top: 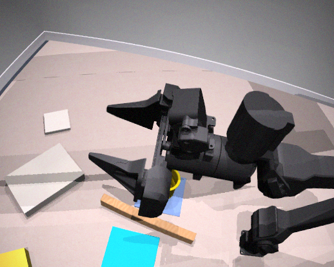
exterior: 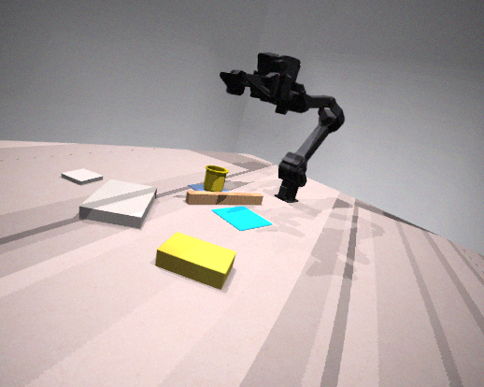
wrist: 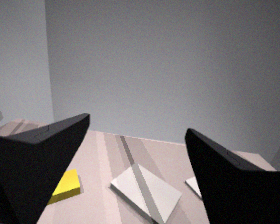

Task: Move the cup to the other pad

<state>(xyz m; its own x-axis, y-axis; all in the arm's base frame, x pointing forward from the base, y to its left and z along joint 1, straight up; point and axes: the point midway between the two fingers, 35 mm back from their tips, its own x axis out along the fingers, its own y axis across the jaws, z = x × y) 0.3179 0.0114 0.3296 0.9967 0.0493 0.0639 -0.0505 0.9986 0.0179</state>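
We see the gripper (top: 98, 132) (exterior: 228, 77) (wrist: 139, 126) wide apart with nothing between its fingers, raised high above the counter (top: 86, 84) (exterior: 264, 336) (wrist: 108, 200); the yellow cup (top: 176, 180) (exterior: 215, 179) stands upright on the blue pad (top: 174, 209) (exterior: 195, 187), away from the counter's edges, and we cannot make out marbles inside; the wooden bar (top: 173, 229) (exterior: 236, 198) lies between that pad and the cyan pad (top: 131, 249) (exterior: 242, 219), while the small white tile (top: 57, 121) (exterior: 82, 176) (wrist: 193, 186) lies nearer the counter's far-left corner in the top view
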